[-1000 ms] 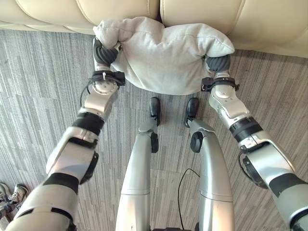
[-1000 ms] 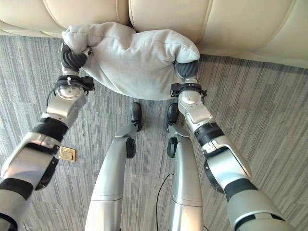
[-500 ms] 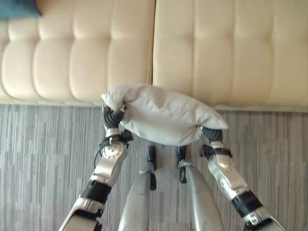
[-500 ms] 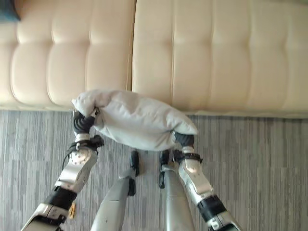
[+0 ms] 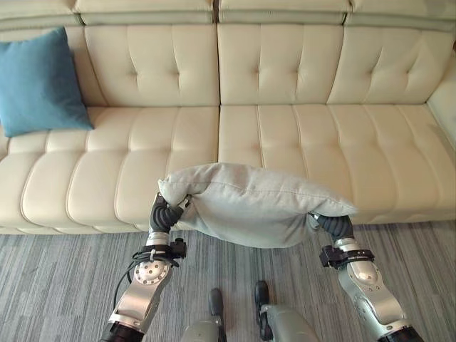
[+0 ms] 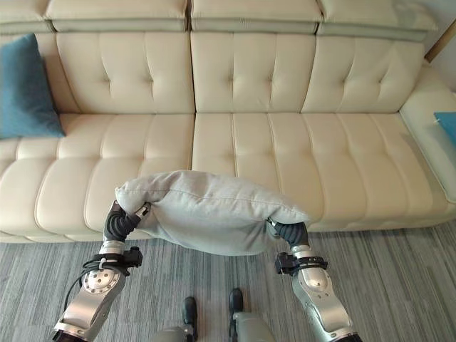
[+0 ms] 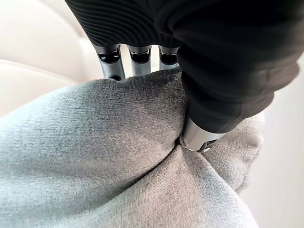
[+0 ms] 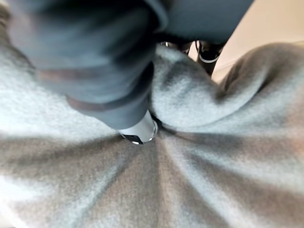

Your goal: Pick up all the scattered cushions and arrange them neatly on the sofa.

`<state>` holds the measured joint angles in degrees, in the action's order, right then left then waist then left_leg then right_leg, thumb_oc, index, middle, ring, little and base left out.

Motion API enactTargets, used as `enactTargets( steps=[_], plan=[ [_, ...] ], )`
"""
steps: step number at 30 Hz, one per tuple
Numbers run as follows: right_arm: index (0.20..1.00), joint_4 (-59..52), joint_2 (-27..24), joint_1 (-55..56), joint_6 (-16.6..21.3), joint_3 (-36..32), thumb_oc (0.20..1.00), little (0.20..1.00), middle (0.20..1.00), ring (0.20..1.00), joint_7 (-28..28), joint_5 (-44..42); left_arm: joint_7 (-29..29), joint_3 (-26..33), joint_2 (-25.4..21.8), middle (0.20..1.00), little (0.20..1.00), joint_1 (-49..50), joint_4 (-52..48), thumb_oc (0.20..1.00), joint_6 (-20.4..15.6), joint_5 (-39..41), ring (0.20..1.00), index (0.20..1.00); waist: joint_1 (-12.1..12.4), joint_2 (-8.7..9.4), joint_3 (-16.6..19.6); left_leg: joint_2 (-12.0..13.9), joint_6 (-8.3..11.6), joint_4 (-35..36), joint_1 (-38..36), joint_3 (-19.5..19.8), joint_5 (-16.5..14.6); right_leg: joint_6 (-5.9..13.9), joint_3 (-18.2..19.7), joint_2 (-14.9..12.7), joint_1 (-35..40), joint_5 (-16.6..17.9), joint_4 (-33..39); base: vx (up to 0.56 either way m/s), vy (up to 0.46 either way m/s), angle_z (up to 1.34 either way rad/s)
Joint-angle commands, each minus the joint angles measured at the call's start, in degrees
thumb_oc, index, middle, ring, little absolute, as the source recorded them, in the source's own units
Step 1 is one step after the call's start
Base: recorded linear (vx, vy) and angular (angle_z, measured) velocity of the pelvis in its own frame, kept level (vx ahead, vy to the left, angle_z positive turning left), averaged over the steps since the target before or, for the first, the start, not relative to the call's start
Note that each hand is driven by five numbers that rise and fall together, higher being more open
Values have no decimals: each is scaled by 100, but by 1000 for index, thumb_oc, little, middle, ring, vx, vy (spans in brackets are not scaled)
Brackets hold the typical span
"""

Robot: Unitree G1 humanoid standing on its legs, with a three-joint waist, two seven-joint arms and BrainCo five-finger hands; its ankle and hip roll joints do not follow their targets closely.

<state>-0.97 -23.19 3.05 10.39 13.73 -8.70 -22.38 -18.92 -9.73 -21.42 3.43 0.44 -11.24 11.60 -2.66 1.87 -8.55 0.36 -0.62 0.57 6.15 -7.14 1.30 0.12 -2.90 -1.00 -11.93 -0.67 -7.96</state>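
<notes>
A large grey cushion [image 5: 253, 203] hangs in the air in front of the cream sofa [image 5: 285, 135], level with the front edge of its seat. My left hand [image 5: 163, 212] grips the cushion's left end, thumb pressed into the cloth [image 7: 142, 156] with fingers [image 7: 114, 66] over the far side. My right hand [image 5: 333, 226] pinches the right end, its thumb [image 8: 135, 128] dug into the grey fabric. A blue cushion [image 5: 39, 82] leans upright against the sofa back at the far left.
Another blue cushion [image 6: 447, 122] lies on the sofa's right arm section. The sofa seat [image 6: 285, 157] behind the grey cushion is bare. Grey striped carpet [image 5: 57, 285] runs along the sofa front.
The camera has tilted up, bringing the whole sofa into view. Both hands have lifted the grey cushion from near the floor to seat height, grip unchanged.
</notes>
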Motion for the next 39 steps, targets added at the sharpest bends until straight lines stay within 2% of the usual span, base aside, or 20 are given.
enactTargets(
  steps=[1, 6, 10, 12, 13, 15, 17, 20, 23, 26, 28, 31, 32, 33, 35, 36, 37, 38, 39],
  plan=[
    [200, -696, 140, -272, 456, -78, 200, 200, 200, 200, 160, 57, 18, 367, -172, 200, 200, -83, -277, 200, -301, -128, 200, 200, 5, 107, 388, -190, 66, -550, -97, 21, -832, 673, 247, -208, 497, 107, 553, 49, 56, -4],
    [200, -703, 179, -237, 406, -135, 200, 200, 200, 200, 214, 88, 60, 532, -253, 200, 200, 70, -338, 200, -312, -81, 200, 200, 89, 128, 405, -206, -36, -675, 30, -80, -893, 828, 439, -252, 405, 197, 416, 51, 105, -31],
    [200, -751, 141, -93, 344, -299, 200, 200, 200, 200, 247, 215, 67, 733, -354, 200, 200, 147, -381, 200, -295, -110, 200, 200, 87, 111, 292, -285, -181, -705, 145, -3, -883, 951, 525, -262, 31, 440, -296, 24, 113, -10],
    [200, -752, 189, -62, 352, -301, 200, 200, 200, 200, 253, 238, 48, 808, -351, 200, 200, 173, -353, 200, -275, -171, 200, 200, 71, 50, 247, -275, -220, -701, 137, -27, -914, 968, 505, -214, -228, 367, -668, 59, 120, -7],
    [200, -732, 208, -41, 367, -301, 200, 200, 200, 200, 258, 239, 65, 811, -325, 200, 200, 159, -312, 200, -280, -208, 200, 200, 58, 25, 243, -279, -201, -696, 87, -19, -915, 916, 447, -155, -354, 258, -690, 132, 78, -15],
    [200, -687, 195, -43, 376, -314, 200, 200, 200, 200, 234, 255, 64, 825, -314, 200, 200, 151, -288, 200, -285, -222, 200, 200, 34, 9, 238, -288, -175, -671, -8, 10, -914, 858, 379, -80, -395, 163, -556, 162, 26, -14],
    [200, -668, 159, -59, 377, -372, 200, 200, 200, 200, 216, 238, 145, 796, -272, 200, 200, 135, -298, 200, -259, -222, 200, 200, -47, -6, 226, -347, -141, -577, -315, 66, -951, 786, 131, 97, -746, 232, -20, 276, -9, 1],
    [200, -697, 165, 66, 347, -461, 200, 200, 200, 200, 247, 225, 230, 710, -172, 200, 200, 22, -236, 200, -218, -298, 200, 200, -225, -15, 227, -452, -87, -447, -880, 292, -1127, 848, -150, 261, -1119, 496, 590, 335, -45, 13],
    [200, -729, 165, 263, 339, -573, 200, 200, 200, 200, 249, 251, 325, 515, -94, 200, 200, -115, -188, 200, -244, -371, 200, 200, -400, -59, 254, -400, 29, -370, -1320, 537, -1234, 852, -302, 260, -1098, 583, 759, 344, -120, 55],
    [200, -763, 133, 461, 359, -703, 200, 200, 200, 200, 321, 213, 420, 386, 14, 200, 200, -103, -191, 200, -301, -291, 200, 200, -510, -118, 373, -151, 336, -591, -1362, 631, -923, 668, -235, 225, -866, 665, 589, 279, -215, 115],
    [200, -701, 53, 448, 379, -764, 200, 200, 200, 200, 272, 207, 462, 341, 50, 200, 200, -140, -172, 200, -311, -182, 200, 200, -553, -217, 416, 68, 596, -1029, -1177, 595, -452, 540, -341, 230, -751, 513, 468, 221, -208, 65],
    [200, -654, -84, 380, 383, -826, 200, 200, 200, 200, 250, 210, 520, 335, 41, 200, 200, -178, -187, 200, -320, -86, 200, 200, -557, -200, 454, 189, 639, -1586, -894, 557, 42, 356, -320, 273, -607, 296, 390, 200, -156, 26],
    [200, -620, -89, 377, 357, -842, 200, 200, 200, 200, 247, 185, 517, 339, 52, 200, 200, -193, -167, 200, -314, -61, 200, 200, -571, -202, 493, 265, 615, -1564, -888, 479, 99, 318, -317, 300, -560, 212, 366, 211, -132, -12],
    [200, -613, -124, 378, 342, -872, 200, 200, 200, 200, 234, 214, 537, 332, 59, 200, 200, -222, -172, 200, -306, -53, 200, 200, -563, -172, 481, 300, 563, -1631, -789, 407, 93, 302, -279, 282, -484, 132, 349, 187, -102, -28],
    [200, -597, -174, 369, 346, -932, 200, 200, 200, 200, 199, 254, 558, 331, 67, 200, 200, -249, -165, 200, -277, -53, 200, 200, -517, -106, 436, 275, 412, -1549, -474, 268, -194, 299, -196, 217, -334, 17, 361, 161, -79, -38],
    [200, -589, -210, 327, 361, -975, 200, 200, 200, 200, 155, 302, 551, 314, 93, 200, 200, -280, -163, 200, -264, -94, 200, 200, -427, -15, 351, 146, 301, -1538, -39, 231, -688, 317, -97, 125, -171, -70, 377, 121, -58, -34],
    [200, -591, -208, 295, 362, -980, 200, 200, 200, 200, 151, 317, 554, 315, 93, 200, 200, -305, -155, 200, -254, -116, 200, 200, -383, 63, 303, 14, 288, -1500, 234, 277, -752, 324, -36, 59, -128, -34, 402, 154, -24, -44],
    [200, -577, -206, 205, 369, -972, 200, 200, 200, 200, 142, 363, 553, 343, 84, 200, 200, -334, -160, 200, -267, -143, 200, 200, -241, 139, 224, -110, 335, -1293, 633, 347, -788, 374, 96, 23, 77, -27, 496, 146, 31, -55],
    [200, -567, -183, 145, 369, -946, 200, 200, 200, 200, 126, 378, 533, 359, 51, 200, 200, -323, -190, 200, -257, -192, 200, 200, -161, 148, 193, -133, 364, -1137, 729, 373, -650, 388, 185, 32, 240, -21, 545, 226, 82, -43]
  ],
)
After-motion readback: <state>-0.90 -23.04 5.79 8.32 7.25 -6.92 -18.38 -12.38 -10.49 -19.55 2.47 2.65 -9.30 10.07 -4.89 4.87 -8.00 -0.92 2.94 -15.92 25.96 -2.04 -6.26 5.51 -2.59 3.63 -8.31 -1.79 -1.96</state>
